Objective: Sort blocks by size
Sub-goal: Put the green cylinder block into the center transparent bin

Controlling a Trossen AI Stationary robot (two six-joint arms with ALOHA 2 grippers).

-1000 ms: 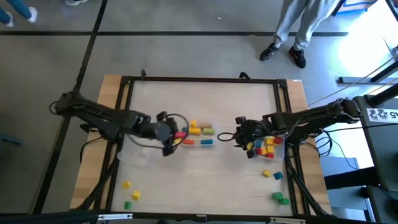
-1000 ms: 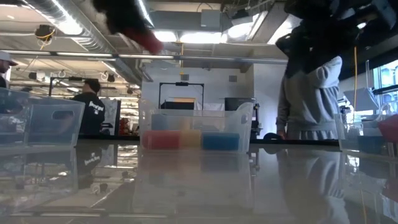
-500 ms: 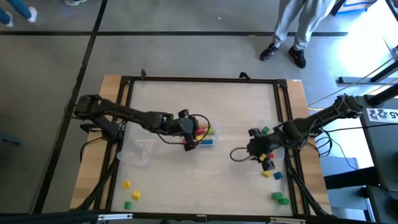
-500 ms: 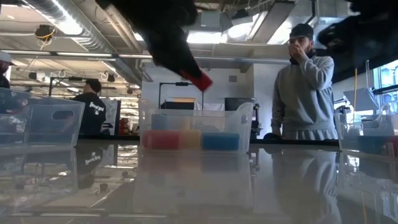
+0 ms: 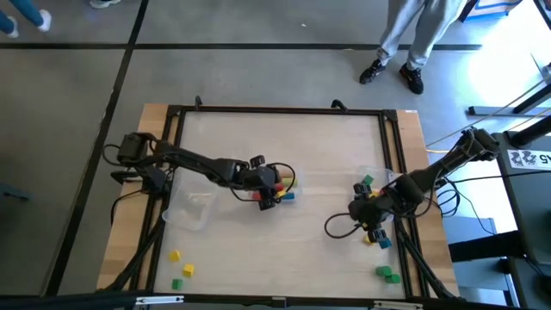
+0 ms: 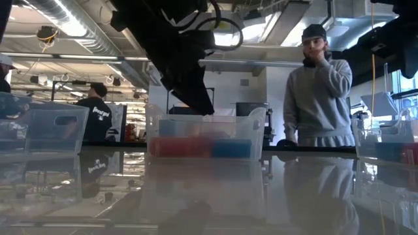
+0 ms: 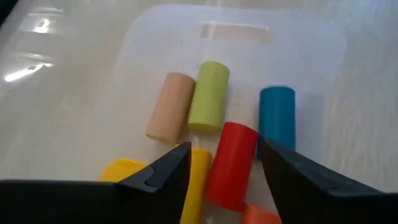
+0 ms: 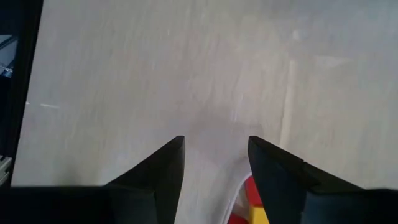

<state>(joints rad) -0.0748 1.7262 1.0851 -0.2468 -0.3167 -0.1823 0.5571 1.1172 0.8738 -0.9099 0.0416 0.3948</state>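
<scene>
My left gripper (image 5: 274, 196) is open, low over the clear middle bin (image 6: 256, 127). In the left wrist view its fingertips (image 7: 224, 149) stand on either side of a red cylinder (image 7: 231, 163) that lies on the bin floor. Around it lie tan (image 7: 170, 106), green (image 7: 209, 95), blue (image 7: 277, 117) and yellow (image 7: 198, 182) cylinders. I cannot tell whether a finger touches the red one. My right gripper (image 5: 366, 228) is open and empty over bare table (image 8: 214, 142), beside red and yellow blocks (image 8: 250, 198) at a clear bin's edge.
A clear bin (image 5: 191, 211) stands at the left. Loose yellow (image 5: 175, 255) and green (image 5: 177, 283) blocks lie near the front left. Yellow (image 5: 370, 239), blue (image 5: 384, 244) and green (image 5: 387, 274) blocks lie front right. A person (image 6: 317, 91) stands behind the table.
My left gripper has gone toward the table's right with a red piece at its tips and come down into the middle bin; the piece is now off its tips. My right gripper has gone from the right bin toward the table's near right corner.
</scene>
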